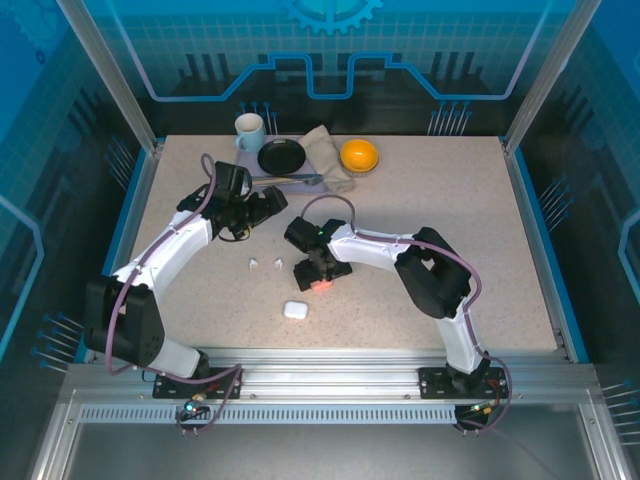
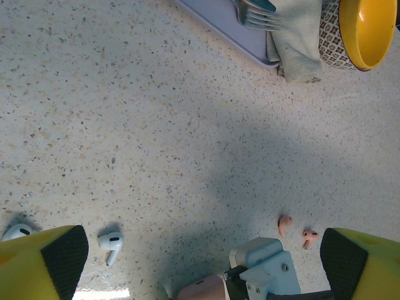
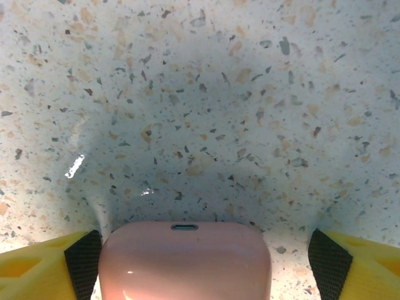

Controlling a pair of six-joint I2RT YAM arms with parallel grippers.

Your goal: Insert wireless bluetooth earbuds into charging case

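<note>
Where the pink case (image 3: 184,262) sits: near the middle of the table (image 1: 450,200), inside the right claw (image 3: 206,265)
Right claw: spread open around the pink case, with one pad right against its side and a gap at the other pad
Left claw (image 2: 203,259): spread wide, nothing in it
White earbuds (image 2: 111,244): two, lying apart on the table
Pink earbuds (image 2: 285,224): two, side by side on the table, close to the right claw
White case (image 1: 295,310): lying alone, toward the near edge
Yellow bowl (image 2: 365,31): at the far edge
</note>
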